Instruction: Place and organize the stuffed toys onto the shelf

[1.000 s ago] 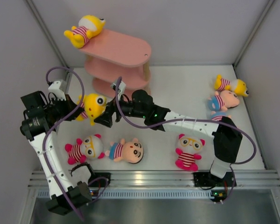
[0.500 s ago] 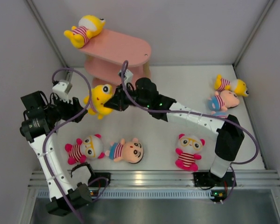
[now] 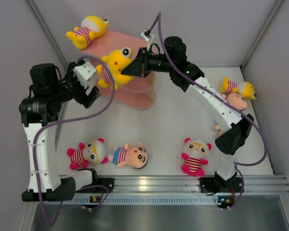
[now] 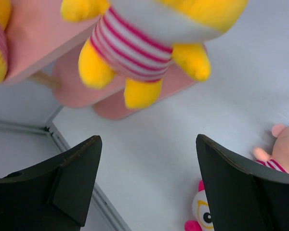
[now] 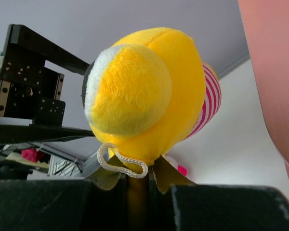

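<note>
**Yellow toy passed to the right arm and lifted to the shelf**

A second ago the yellow toy (image 3: 113,65) sat low beside the left arm, between the two grippers. It is now up at the near edge of the top board of the pink shelf (image 3: 120,41), carried there by the right gripper (image 3: 131,67). That gripper's fingers are clamped narrowly on the toy's head, next to its white cord loop (image 5: 121,163). The left gripper (image 3: 90,94) has let go. Its fingers stand wide with nothing between them, below and to the left of the toy's dangling feet. Whether the toy touches the board cannot be told.

Eight toys show:
- **Yellow, three:** the held one, one lying on the far left end of the top board (image 3: 86,31), and one at the right edge of the table (image 3: 240,87).
- **Pink-and-white with glasses, two:** one near the left arm's base (image 3: 86,153) and one near the right arm's base (image 3: 195,155).
- **Peach-faced, three:** one just beside the left pink-and-white toy (image 3: 132,155), one touching the yellow toy on the right (image 3: 235,101), partly hidden by the right arm, and one just below that, mostly hidden by the arm.
</note>
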Robot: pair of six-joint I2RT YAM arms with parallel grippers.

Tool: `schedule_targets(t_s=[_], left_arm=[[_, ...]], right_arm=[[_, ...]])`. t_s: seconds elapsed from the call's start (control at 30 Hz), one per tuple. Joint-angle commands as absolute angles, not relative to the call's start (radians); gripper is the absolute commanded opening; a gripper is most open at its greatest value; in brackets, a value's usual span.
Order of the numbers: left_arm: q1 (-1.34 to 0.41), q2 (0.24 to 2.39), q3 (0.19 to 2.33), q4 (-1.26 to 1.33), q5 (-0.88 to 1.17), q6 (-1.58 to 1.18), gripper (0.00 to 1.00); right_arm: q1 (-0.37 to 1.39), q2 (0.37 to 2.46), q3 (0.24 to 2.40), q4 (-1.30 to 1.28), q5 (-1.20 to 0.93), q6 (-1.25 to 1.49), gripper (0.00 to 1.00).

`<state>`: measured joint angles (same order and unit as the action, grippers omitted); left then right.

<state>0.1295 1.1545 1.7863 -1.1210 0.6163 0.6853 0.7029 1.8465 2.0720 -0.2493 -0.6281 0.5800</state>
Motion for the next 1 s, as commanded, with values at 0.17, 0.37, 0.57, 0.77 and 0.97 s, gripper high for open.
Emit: schedule_targets(t_s=[0.17, 0.37, 0.57, 0.77, 0.97], left_arm=[[-0.178, 1.258, 1.853, -1.031, 0.428, 0.745, 0.86], [-0.212, 1.301, 1.842, -1.008, 0.412, 0.768, 0.83], [-0.215, 1.318, 1.825, -0.971, 0.452, 0.773, 0.51], [-0.218, 1.333, 1.836, -0.966, 0.526, 0.721, 0.00], [-0.218, 1.416, 1.949, -0.856, 0.329, 0.426, 0.00]], right_arm=[[0.681, 1.847, 2.100, -0.359, -0.776, 0.575, 0.00], [0.683, 1.841, 2.094, -0.345, -0.807, 0.578, 0.00], [0.680, 1.835, 2.075, -0.293, -0.847, 0.601, 0.00], [0.670, 1.832, 2.068, -0.252, -0.865, 0.621, 0.19], [0.580, 1.738, 1.903, -0.209, -0.695, 0.644, 0.78]])
